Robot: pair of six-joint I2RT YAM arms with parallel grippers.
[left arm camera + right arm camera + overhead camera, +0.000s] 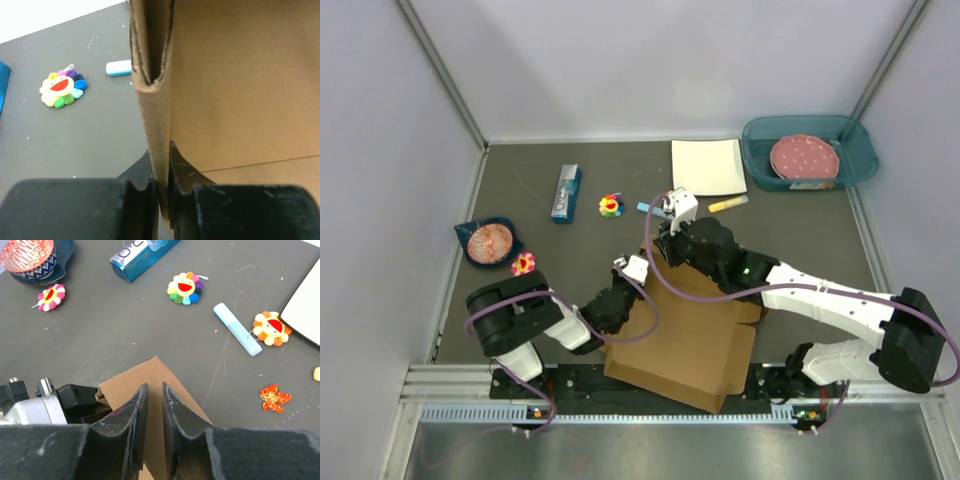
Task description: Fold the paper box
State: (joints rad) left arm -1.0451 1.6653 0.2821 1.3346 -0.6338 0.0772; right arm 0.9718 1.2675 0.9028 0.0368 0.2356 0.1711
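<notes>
The paper box point(690, 350) is a brown cardboard sheet at the table's near edge, partly folded, with one wall raised on its far left side. My left gripper point(628, 288) is shut on that upright wall; in the left wrist view its fingers point(162, 175) pinch the wall's double edge point(155, 125). My right gripper point(658, 252) sits over the box's far corner. In the right wrist view its fingers point(155, 390) are nearly together with nothing between them, lying above a cardboard panel point(156, 367).
A white square plate point(708, 166) and a teal tub point(853, 158) holding a pink plate stand at the back right. A blue carton point(566, 192), flower toys point(610, 206), a blue stick point(236, 329) and a patterned bowl point(490, 242) lie behind the box.
</notes>
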